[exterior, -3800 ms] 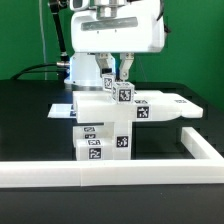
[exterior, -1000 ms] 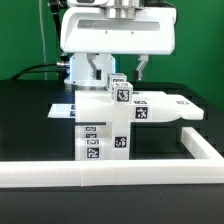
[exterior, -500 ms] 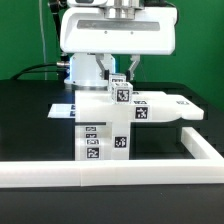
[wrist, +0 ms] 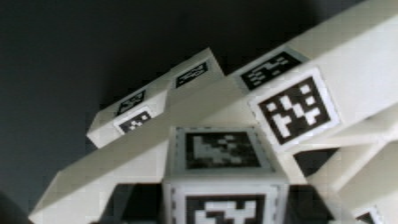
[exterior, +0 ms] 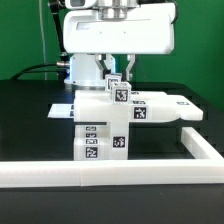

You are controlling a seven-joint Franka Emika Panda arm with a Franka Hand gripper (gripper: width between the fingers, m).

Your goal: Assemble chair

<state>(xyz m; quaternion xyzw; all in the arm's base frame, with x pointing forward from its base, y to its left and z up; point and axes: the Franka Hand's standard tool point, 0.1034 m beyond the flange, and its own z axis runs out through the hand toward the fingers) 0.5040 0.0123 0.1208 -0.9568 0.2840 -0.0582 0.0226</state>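
The partly built white chair (exterior: 104,128) stands on the black table, with tagged blocky parts below and a flat seat panel (exterior: 160,106) reaching toward the exterior view's right. A short tagged leg block (exterior: 119,92) stands upright on top of it. My gripper (exterior: 118,76) hangs straight above, its two fingers drawn in against the sides of this block. In the wrist view the block (wrist: 224,178) fills the space between my gripper's (wrist: 224,208) dark fingers, with tagged chair parts (wrist: 285,95) beyond it.
A long white border rail (exterior: 100,174) runs along the front and turns back at the exterior view's right (exterior: 201,146). A thin white sheet edge (exterior: 61,110) lies behind the chair on the left. The robot's white base (exterior: 80,68) stands behind.
One second ago the fingers stood wide apart on either side of the leg block. They have since drawn inward onto it. The chair has moved slightly.
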